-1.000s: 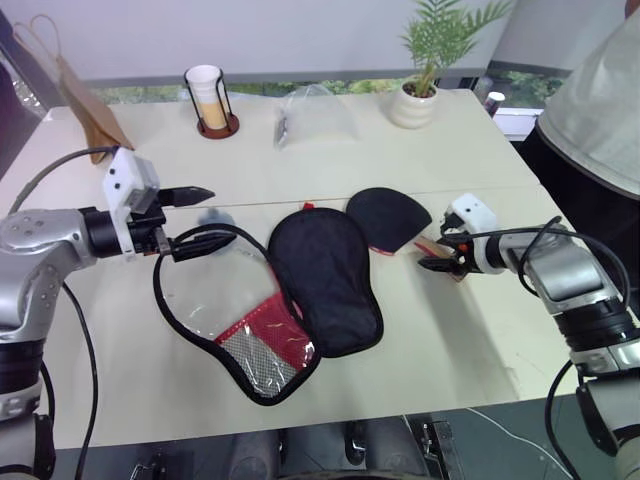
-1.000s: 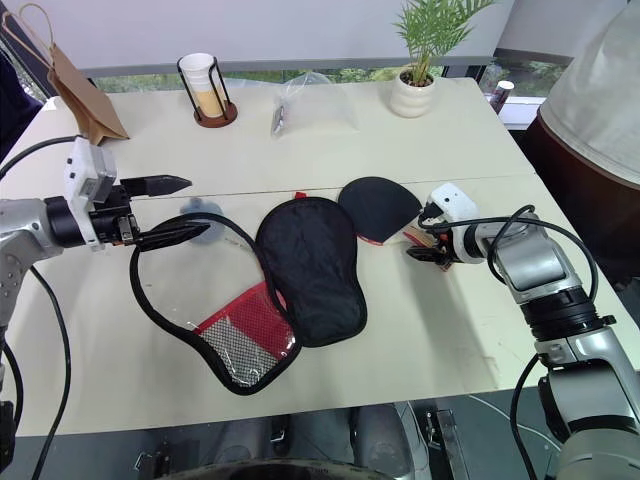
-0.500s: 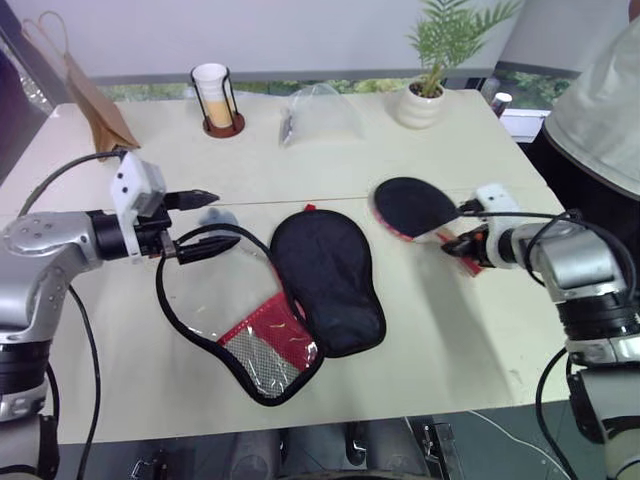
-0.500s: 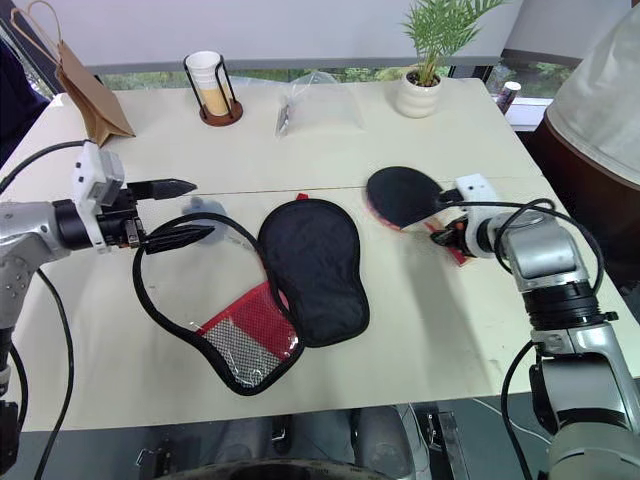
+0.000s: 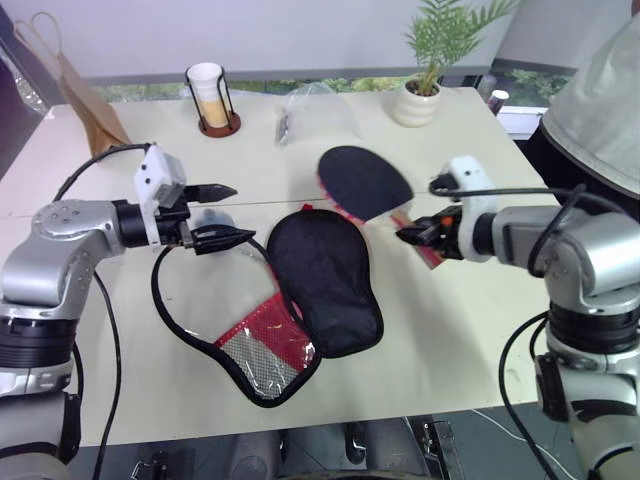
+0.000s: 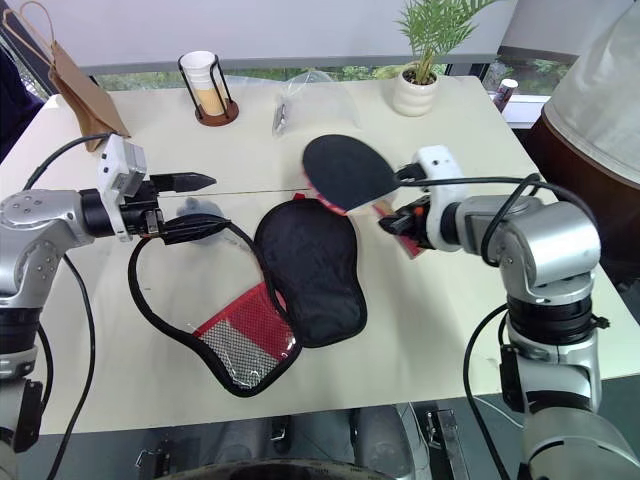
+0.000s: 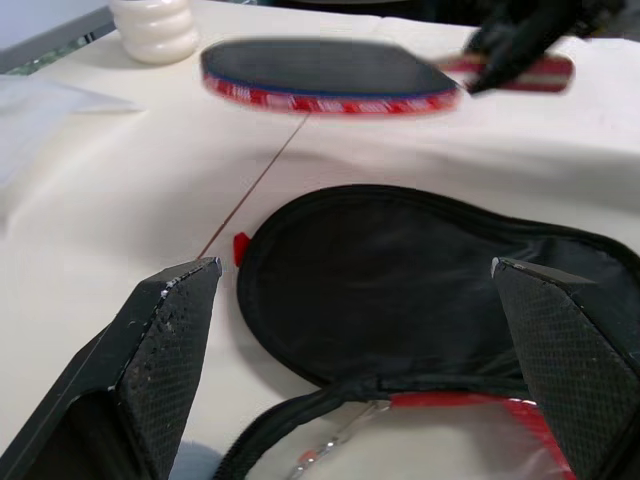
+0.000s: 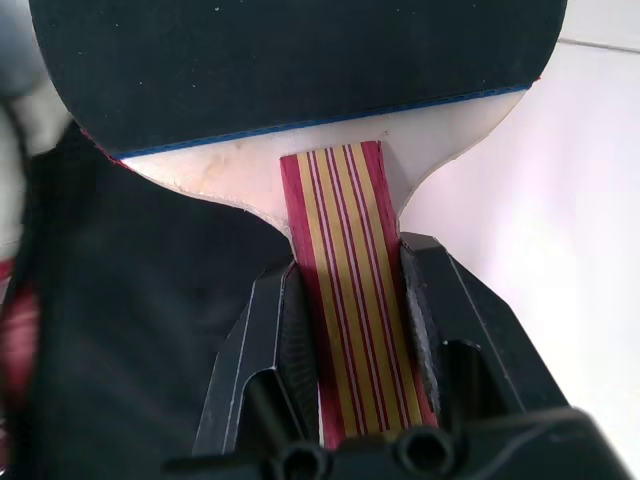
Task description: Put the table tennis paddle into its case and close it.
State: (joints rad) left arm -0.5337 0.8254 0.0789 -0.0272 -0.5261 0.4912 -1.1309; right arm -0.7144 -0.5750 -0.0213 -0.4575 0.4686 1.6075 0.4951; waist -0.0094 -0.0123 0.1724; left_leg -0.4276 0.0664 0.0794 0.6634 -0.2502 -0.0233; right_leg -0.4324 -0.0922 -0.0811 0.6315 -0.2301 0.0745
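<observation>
- The left hand (image 5: 222, 213) is spread wide and grips nothing; its lower finger sits at the black rim of the case's clear half, though I cannot tell whether it touches.
- The case (image 5: 300, 290) lies unzipped and flat on the counter (image 5: 470, 340), just right of and below that hand: the clear half with its red mesh pocket is nearest it, the black half beyond.
- The paddle (image 5: 365, 182) hangs in the air past the black half's top edge, blade level, between the two hands.
- The right hand (image 5: 412, 236) is clamped on the paddle's striped handle; in its wrist view both fingers (image 8: 270, 330) press the handle's sides.
- Progress, as I judge it: the paddle is picked up and the case is open, but nothing is inside yet; seating the paddle, folding the halves together and zipping remain.
- Room: bare counter lies to the right of the right hand and in front of the case. Beyond the hands stand a cup holder (image 5: 211, 100), a clear bag (image 5: 315, 115) and a plant pot (image 5: 414, 103), well apart from the case. A person (image 5: 600, 100) stands past the counter's right edge, near the right arm.
</observation>
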